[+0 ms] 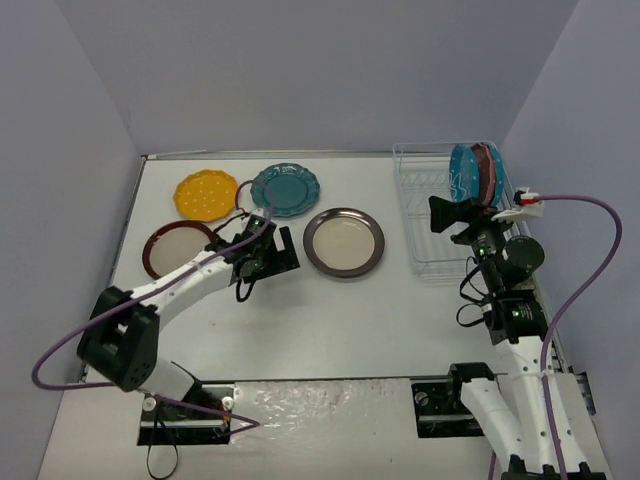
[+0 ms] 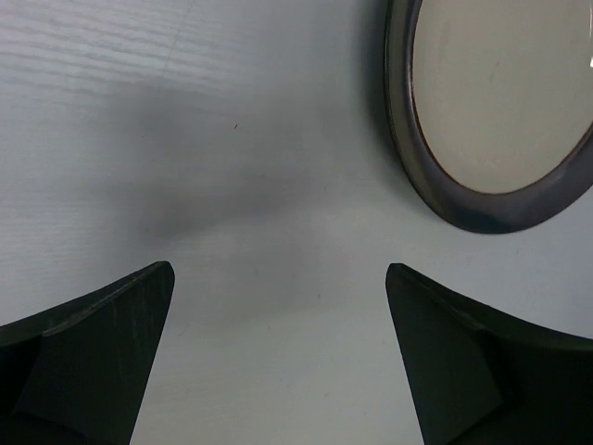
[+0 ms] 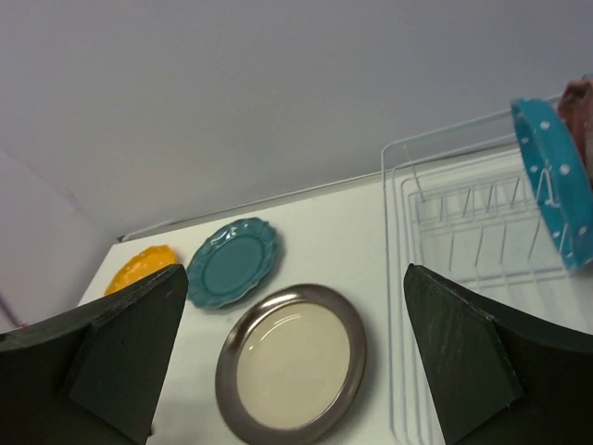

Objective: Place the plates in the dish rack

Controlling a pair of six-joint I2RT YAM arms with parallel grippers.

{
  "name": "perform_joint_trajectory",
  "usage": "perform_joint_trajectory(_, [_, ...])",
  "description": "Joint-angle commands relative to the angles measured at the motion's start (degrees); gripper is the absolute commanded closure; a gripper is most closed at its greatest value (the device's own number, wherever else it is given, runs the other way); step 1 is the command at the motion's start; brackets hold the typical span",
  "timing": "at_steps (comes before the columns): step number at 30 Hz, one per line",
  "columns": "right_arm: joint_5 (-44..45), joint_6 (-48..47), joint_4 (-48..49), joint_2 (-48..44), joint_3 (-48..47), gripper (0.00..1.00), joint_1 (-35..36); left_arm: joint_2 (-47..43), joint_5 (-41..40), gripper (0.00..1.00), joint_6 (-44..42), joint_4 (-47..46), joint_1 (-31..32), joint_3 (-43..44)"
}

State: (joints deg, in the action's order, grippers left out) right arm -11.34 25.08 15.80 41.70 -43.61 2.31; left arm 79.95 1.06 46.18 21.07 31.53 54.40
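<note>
Several plates lie flat on the white table: a yellow dotted one (image 1: 207,194), a plain teal scalloped one (image 1: 285,189), a cream one with a maroon rim (image 1: 172,249) and a cream one with a dark brown rim (image 1: 344,242). The white wire dish rack (image 1: 432,250) stands at the right. A blue dotted plate (image 1: 463,172) and a reddish plate (image 1: 487,172) stand upright at its far end. My left gripper (image 1: 272,260) is open and empty, low over the table just left of the brown-rimmed plate (image 2: 491,102). My right gripper (image 1: 440,215) is open and empty above the rack (image 3: 463,218).
Grey walls close the table at the back and both sides. The left arm reaches over the maroon-rimmed plate's right edge. In the right wrist view the teal plate (image 3: 232,262), yellow plate (image 3: 139,266), brown-rimmed plate (image 3: 292,366) and blue dotted plate (image 3: 556,176) show.
</note>
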Motion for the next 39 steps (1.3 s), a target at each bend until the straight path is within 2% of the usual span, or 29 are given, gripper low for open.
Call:
perform_joint_trajectory(1, [-4.1,6.5,3.4,-7.7,3.4,0.00,0.7,7.5,-1.1,0.03,8.3,-11.4,0.9,6.9])
perform_joint_trajectory(8, [-6.1,6.6,-1.6,-15.8,6.9,0.00,3.1,21.6,1.2,0.03,10.7,-15.6,1.9,15.1])
perform_joint_trajectory(12, [-7.3,6.9,-2.7,-16.7,7.6,0.00,3.6,26.3,1.7,0.05,12.6,-16.2,2.0,17.5])
perform_joint_trajectory(16, [-7.8,6.2,-3.9,-16.8,7.4,0.00,4.2,28.8,2.2,0.11,14.6,-17.9,2.0,17.2])
perform_joint_trajectory(30, [-7.9,5.7,-4.8,-16.2,8.7,0.00,4.7,35.5,5.4,0.58,19.6,-23.9,2.9,11.9])
perform_joint_trajectory(36, [-9.3,6.8,-4.7,-12.3,9.6,0.00,4.8,34.5,5.5,0.98,19.9,-26.7,2.8,8.0])
perform_joint_trajectory(39, [-12.0,8.5,-3.0,-9.6,11.1,0.00,4.9,31.1,5.6,1.00,19.1,-28.1,2.6,5.1])
